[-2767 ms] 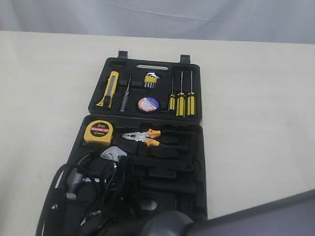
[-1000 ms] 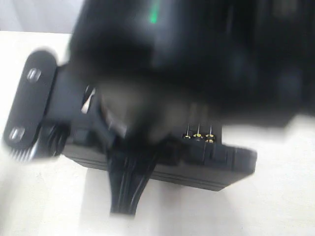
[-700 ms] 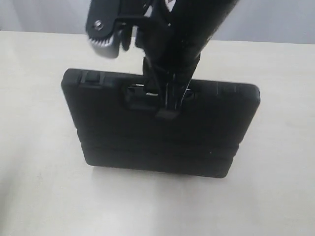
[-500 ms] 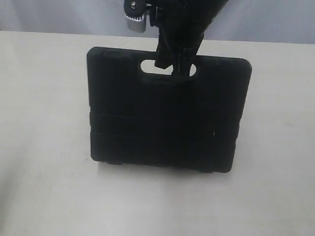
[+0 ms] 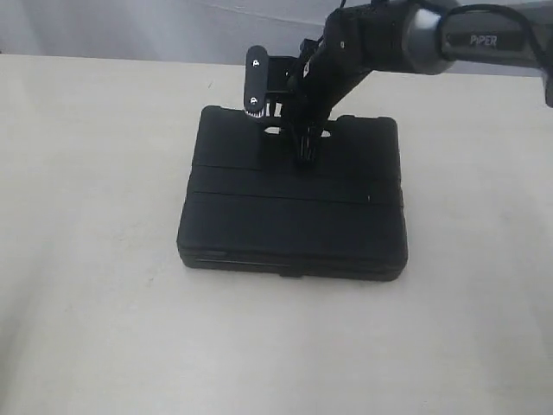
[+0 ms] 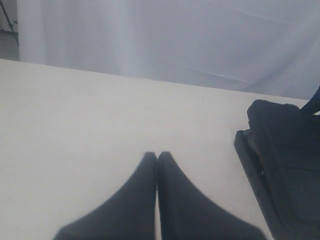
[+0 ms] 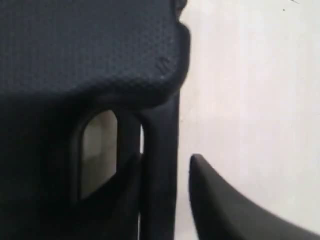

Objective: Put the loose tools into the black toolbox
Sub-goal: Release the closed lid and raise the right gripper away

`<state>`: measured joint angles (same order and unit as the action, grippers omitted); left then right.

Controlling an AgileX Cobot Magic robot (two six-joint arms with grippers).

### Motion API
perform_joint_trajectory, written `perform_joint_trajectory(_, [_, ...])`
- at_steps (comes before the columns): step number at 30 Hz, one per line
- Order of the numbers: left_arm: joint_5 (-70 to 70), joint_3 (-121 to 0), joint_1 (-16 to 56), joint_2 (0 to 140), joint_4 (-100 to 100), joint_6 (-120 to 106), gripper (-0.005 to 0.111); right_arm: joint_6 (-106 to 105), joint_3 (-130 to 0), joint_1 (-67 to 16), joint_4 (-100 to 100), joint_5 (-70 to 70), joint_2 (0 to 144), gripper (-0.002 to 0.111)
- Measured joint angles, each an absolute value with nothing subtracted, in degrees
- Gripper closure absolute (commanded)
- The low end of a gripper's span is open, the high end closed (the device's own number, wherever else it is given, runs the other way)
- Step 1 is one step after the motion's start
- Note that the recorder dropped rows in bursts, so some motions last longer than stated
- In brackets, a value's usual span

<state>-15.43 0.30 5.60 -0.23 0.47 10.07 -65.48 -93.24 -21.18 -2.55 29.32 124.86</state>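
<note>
The black toolbox lies flat on the table with its lid down. The utility knife, tape roll, tape measure and pliers are hidden from every view. My right gripper reaches over the box's far edge at the carry handle. In the right wrist view the right gripper is open, its fingers straddle the handle bar, and a gap shows beside one finger. The textured lid fills the upper left of that view. My left gripper is shut on nothing, high over bare table beside the toolbox.
The cream table spreads on all sides of the box. A pale curtain hangs behind the far edge. The right arm stretches in from the upper right, above the box.
The box lay open with the tools in their slots; the right gripper then swung the lid up by its handle, and the box now lies closed and flat.
</note>
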Motion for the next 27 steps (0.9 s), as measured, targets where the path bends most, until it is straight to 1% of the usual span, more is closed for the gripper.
perform_joint_trajectory(1, [-15.43, 0.30, 5.60, -0.23, 0.47, 10.07, 0.107, -64.91, -93.24, -21.18, -2.55, 28.90, 125.23, 0.036])
perform_joint_trajectory(2, [-15.43, 0.30, 5.60, -0.23, 0.47, 10.07, 0.107, -64.50, -93.47, -21.18, -2.12, 27.26, 125.78, 0.032])
perform_joint_trajectory(3, [-15.43, 0.30, 5.60, -0.23, 0.47, 10.07, 0.107, -64.25, -93.61, -21.05, -1.97, 26.85, 125.78, 0.030])
perform_joint_trajectory(8, [-15.43, 0.30, 5.60, -0.23, 0.47, 10.07, 0.107, -60.90, -94.09, -20.80, -1.49, 26.87, 124.47, 0.031])
perform_joint_trajectory(12, [-15.43, 0.30, 5.60, -0.23, 0.47, 10.07, 0.107, -57.83, -93.76, -21.01, -2.04, 28.33, 118.90, 0.031])
perform_joint_trajectory(19, [-15.43, 0.30, 5.60, -0.23, 0.47, 10.07, 0.107, -54.97, -93.76, -21.01, -2.20, 35.49, 112.24, 0.031])
perform_joint_trajectory(21, [-15.43, 0.30, 5.60, -0.23, 0.47, 10.07, 0.107, -54.24, -93.76, -21.01, -2.48, 40.01, 110.66, 0.033])
perform_joint_trajectory(22, [-15.43, 0.30, 5.60, -0.23, 0.47, 10.07, 0.107, -53.35, -93.76, -21.01, -2.48, 41.89, 109.86, 0.035])
perform_joint_trajectory(24, [-15.43, 0.30, 5.60, -0.23, 0.47, 10.07, 0.107, -48.54, -93.76, -21.01, -2.16, 45.84, 107.40, 0.043])
perform_joint_trajectory(27, [-15.43, 0.30, 5.60, -0.23, 0.47, 10.07, 0.107, -38.48, -93.76, -21.01, 1.48, 51.18, 103.04, 0.058])
